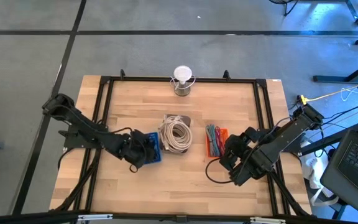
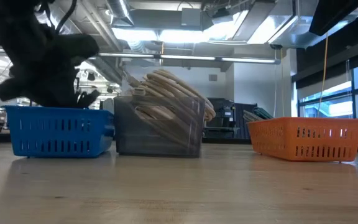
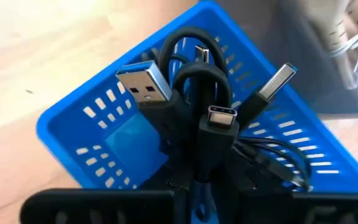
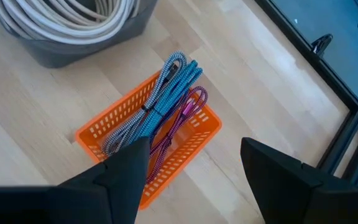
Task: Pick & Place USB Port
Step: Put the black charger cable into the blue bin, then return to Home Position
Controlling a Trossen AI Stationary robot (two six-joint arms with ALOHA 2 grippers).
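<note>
A blue basket [image 3: 104, 124] stands on the table left of the grey bin [image 1: 176, 138]. My left gripper [image 3: 191, 199] is low over it, shut on a bundle of black USB cable [image 3: 197, 143]. Two USB-A plugs [image 3: 143, 87] and a USB-C plug [image 3: 221, 117] stick out past the fingers. In the low view the left arm [image 2: 42, 56] hangs just above the basket's rim [image 2: 61, 112]. My right gripper [image 4: 194, 180] stands open above the orange basket [image 4: 123, 124], touching nothing. My left gripper pinches the black cable bundle between its two fingers, a short way behind the plugs [image 3: 194, 180]. It comes slanting down from the table's left side. The plugs stand out beyond the fingers over the basket's inside, and more black cable [image 3: 272, 162] lies in the basket.
The grey bin holds a coil of thick white cable [image 1: 178, 132]. The orange basket [image 1: 215, 140] holds braided blue, grey and pink cables [image 4: 166, 93]. A white round object [image 1: 182, 79] stands at the table's far edge. Bare wood lies along the near edge [image 1: 179, 186].
</note>
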